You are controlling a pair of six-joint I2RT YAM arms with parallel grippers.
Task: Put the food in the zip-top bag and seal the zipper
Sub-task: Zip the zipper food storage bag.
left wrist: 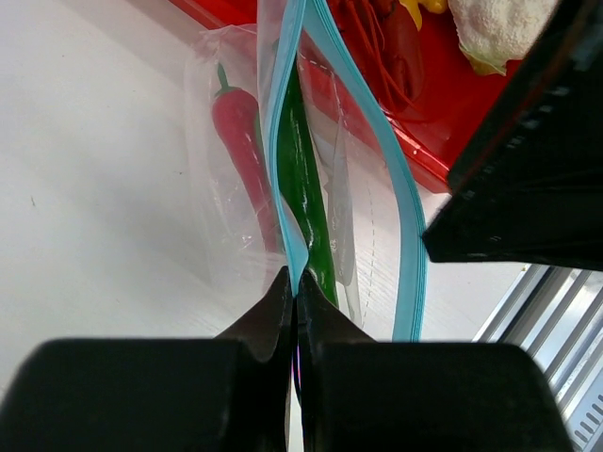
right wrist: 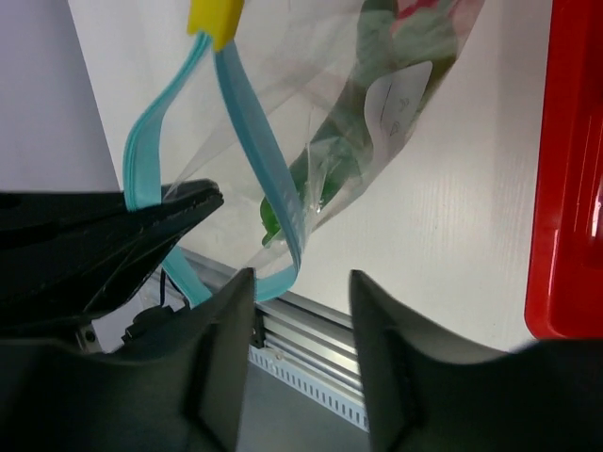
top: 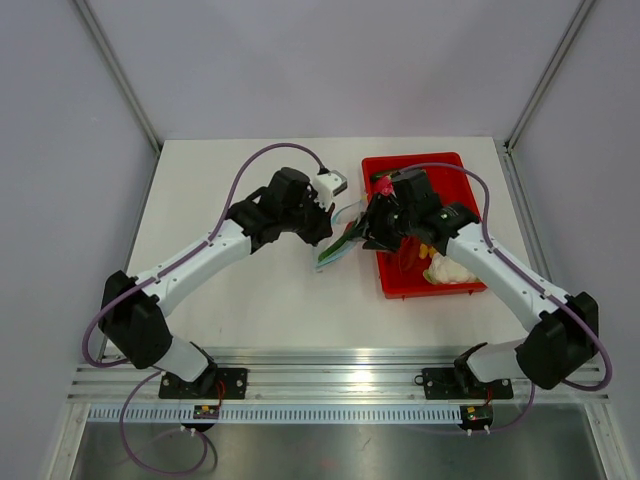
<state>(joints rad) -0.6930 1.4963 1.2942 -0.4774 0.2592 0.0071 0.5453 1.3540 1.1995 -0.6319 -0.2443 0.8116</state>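
Fingers [left wrist: 271, 315] of the left gripper [left wrist: 294, 282] are pinched tight on one lip of the zipper [right wrist: 264, 155], holding the bag [top: 338, 248] by its mouth edge above the table [top: 240, 300]. Opposite, the right gripper [right wrist: 301, 278] stands with its jaws apart, gripping nothing. A loop of the blue strip sits at the gap between its fingertips, unclamped.

The mouth gapes, its two lips bowed apart, and a yellow tab [right wrist: 215, 17] marks where they meet at the far end. Food [left wrist: 303, 179] lies inside the bag, a green pepper running down from the mouth and a red one against the clear wall. Just to the right of the bag sits a red tray [top: 425, 158] with a cauliflower [top: 452, 270] and a dragon fruit [top: 383, 186] in it. Other small items there are too blurred to name.

By the look of it, loading is done and sealing is the step in hand. The next move likely calls for the right jaws to close across both lips near the left gripper's pinch. They would then run along the strip toward the tab while the left holds its end firm.

Count: two arms, two grippers, one bag, one zipper, two pieces of food, one tray, one cauliflower, one dragon fruit.
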